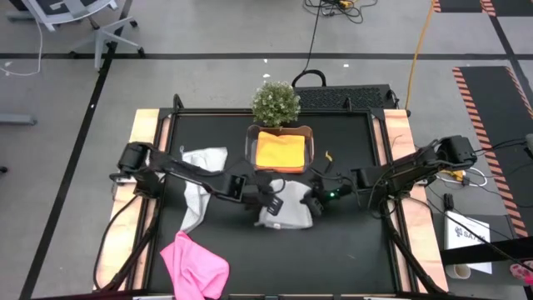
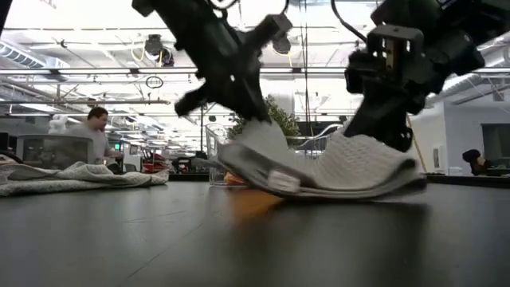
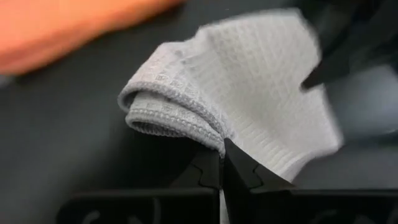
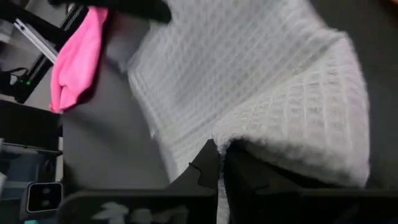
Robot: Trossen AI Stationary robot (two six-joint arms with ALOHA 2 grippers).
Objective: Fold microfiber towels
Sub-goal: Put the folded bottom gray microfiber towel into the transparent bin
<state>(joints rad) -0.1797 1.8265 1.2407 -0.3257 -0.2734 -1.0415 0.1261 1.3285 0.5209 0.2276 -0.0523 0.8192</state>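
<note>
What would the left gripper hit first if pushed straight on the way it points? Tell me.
The left gripper, shut on the grey towel, would push into that towel first; beyond it, probably the right gripper, though depth is unclear.

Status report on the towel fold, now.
Left gripper and right gripper both shut on grey towel, mid-table. Second grey towel lies left, unfolded. Nothing in the way.

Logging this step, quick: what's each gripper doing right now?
Left gripper: fingers shut on the grey towel.
Right gripper: fingers shut on the same grey towel.
</note>
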